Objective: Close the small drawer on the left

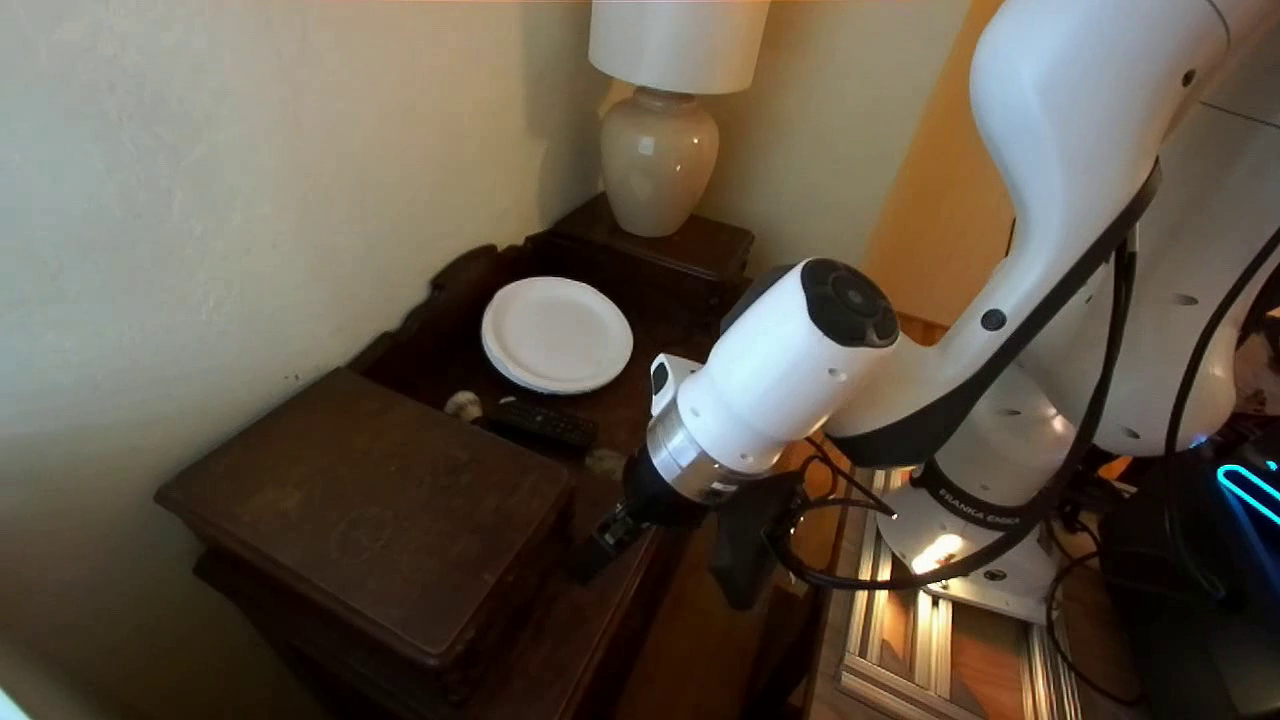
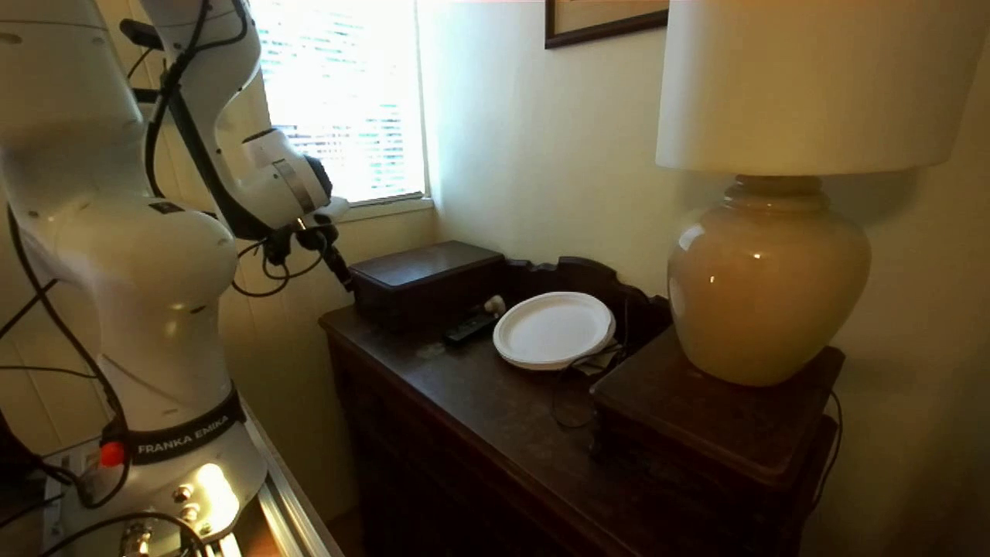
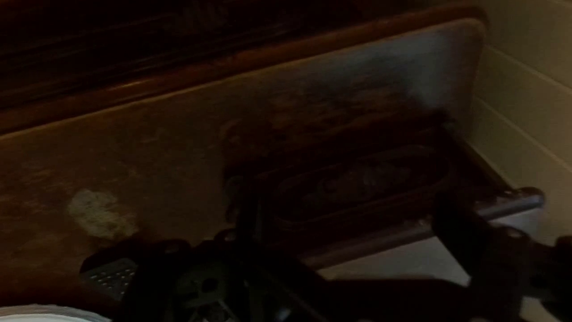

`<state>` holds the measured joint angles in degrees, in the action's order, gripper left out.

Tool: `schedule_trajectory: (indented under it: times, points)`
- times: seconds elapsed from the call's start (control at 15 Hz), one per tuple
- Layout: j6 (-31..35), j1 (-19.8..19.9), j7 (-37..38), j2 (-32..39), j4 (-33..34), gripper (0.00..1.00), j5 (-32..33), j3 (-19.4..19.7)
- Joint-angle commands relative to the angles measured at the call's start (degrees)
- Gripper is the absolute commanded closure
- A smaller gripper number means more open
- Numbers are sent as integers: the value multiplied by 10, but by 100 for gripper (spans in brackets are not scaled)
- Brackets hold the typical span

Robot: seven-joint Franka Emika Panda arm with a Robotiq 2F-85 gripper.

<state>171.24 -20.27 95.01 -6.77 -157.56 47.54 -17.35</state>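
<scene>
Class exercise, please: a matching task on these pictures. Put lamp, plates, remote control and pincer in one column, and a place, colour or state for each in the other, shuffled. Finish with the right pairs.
Column 1
1. lamp
2. plates
3. remote control
4. pincer

Column 2
A. open
B. dark, lying near the plates
C. standing on a wooden box
D. white, shallow and round

Right pairs
1-C
2-D
3-B
4-A
</scene>
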Motion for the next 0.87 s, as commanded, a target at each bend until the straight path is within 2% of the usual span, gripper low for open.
schedule_trajectory:
  times: [0.0, 0.13, 0.2, 0.27, 0.4, 0.8]
  points:
    - [51, -57, -45, -10, 2, 0, -71, 44]
    - [87, -101, -69, -16, -15, 0, -114, 71]
    - [78, -129, -63, 0, 4, 0, -115, 85]
    - [69, -85, -46, -2, 3, 0, -83, 59]
    - [69, -115, -47, -1, 4, 0, -94, 74]
    - [69, -121, -47, -1, 4, 0, -96, 79]
